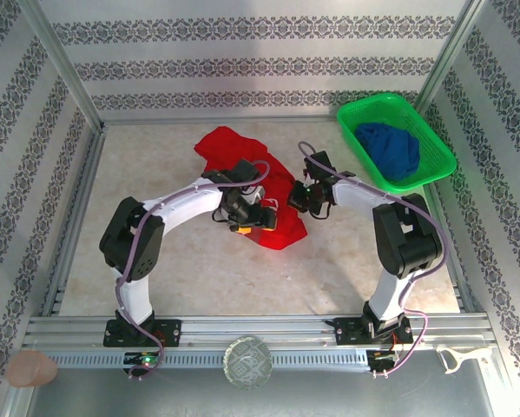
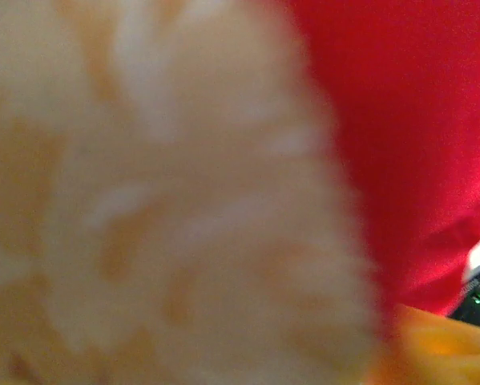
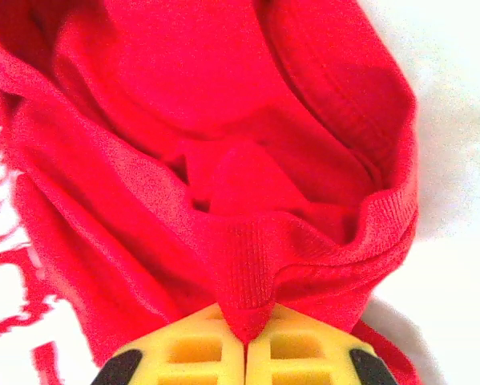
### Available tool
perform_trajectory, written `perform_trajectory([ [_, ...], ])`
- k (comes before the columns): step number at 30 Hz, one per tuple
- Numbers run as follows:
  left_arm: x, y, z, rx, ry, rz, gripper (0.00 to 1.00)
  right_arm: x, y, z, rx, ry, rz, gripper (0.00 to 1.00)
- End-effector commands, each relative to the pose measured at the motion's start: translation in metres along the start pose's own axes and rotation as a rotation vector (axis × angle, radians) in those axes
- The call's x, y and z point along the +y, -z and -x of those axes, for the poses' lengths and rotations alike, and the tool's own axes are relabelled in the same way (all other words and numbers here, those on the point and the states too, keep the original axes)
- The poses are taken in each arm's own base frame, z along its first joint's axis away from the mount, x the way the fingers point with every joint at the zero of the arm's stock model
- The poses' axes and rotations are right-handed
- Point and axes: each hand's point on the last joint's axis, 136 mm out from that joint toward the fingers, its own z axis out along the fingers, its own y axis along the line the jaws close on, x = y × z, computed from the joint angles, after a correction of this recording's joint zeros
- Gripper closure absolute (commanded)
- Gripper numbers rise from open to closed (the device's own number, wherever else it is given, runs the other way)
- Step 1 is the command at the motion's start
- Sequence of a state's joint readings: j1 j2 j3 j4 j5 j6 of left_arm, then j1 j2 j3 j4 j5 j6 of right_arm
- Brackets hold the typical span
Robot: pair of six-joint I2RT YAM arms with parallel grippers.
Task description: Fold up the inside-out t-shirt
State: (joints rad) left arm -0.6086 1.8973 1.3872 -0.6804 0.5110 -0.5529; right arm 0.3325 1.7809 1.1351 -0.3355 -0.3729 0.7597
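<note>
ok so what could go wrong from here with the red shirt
1. The right gripper has its jaws shut on just a thin pinch of the ribbed edge of the t-shirt; a pull might slip it free.
2. The t-shirt lies bunched, so lifting could drag several layers together instead of spreading it.
3. The left gripper is over the cloth with its wrist view blurred, so what it catches is uncertain.

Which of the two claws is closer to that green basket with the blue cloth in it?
The right. The right claw sits left of the green basket, pinching an edge of the red t-shirt; the left claw is farther left, over the shirt.
</note>
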Motion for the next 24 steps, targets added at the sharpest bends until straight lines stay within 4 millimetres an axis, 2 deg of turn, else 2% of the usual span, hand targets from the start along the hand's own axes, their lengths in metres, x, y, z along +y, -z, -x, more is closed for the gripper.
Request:
perform_trajectory([
  [1, 0.014, 0.006, 0.02, -0.054, -0.012, 0.003, 0.84, 0.045, 0.053, 0.039, -0.149, 0.033, 0.136, 1.0],
  [2, 0.022, 0.017, 0.027, -0.077, -0.004, 0.015, 0.97, 0.054, 0.072, 0.046, -0.186, 0.041, 0.164, 1.0],
  [3, 0.031, 0.032, 0.034, -0.099, 0.002, 0.033, 1.0, 0.062, 0.091, 0.051, -0.224, 0.049, 0.191, 1.0],
  [6, 0.058, 0.09, 0.058, -0.199, 0.021, 0.079, 1.0, 0.08, 0.145, 0.059, -0.325, 0.069, 0.247, 1.0],
  [8, 0.066, 0.129, 0.071, -0.266, 0.022, 0.081, 1.0, 0.09, 0.174, 0.058, -0.382, 0.078, 0.281, 1.0],
  [11, 0.063, 0.177, 0.085, -0.341, -0.028, 0.097, 1.0, 0.103, 0.212, 0.05, -0.44, 0.084, 0.333, 1.0],
  [15, 0.039, 0.221, 0.099, -0.432, -0.134, 0.098, 1.0, 0.116, 0.244, 0.029, -0.483, 0.069, 0.404, 1.0],
  [17, 0.029, 0.234, 0.107, -0.472, -0.174, 0.086, 0.98, 0.119, 0.251, 0.017, -0.5, 0.06, 0.418, 1.0],
  [19, 0.021, 0.241, 0.117, -0.5, -0.204, 0.072, 0.93, 0.114, 0.244, 0.007, -0.507, 0.039, 0.4, 1.0],
  [22, 0.015, 0.236, 0.132, -0.501, -0.224, 0.043, 0.87, 0.088, 0.208, 0.0, -0.517, -0.039, 0.327, 1.0],
  [24, 0.019, 0.225, 0.142, -0.485, -0.224, 0.038, 0.83, 0.061, 0.176, 0.0, -0.525, -0.104, 0.266, 1.0],
])
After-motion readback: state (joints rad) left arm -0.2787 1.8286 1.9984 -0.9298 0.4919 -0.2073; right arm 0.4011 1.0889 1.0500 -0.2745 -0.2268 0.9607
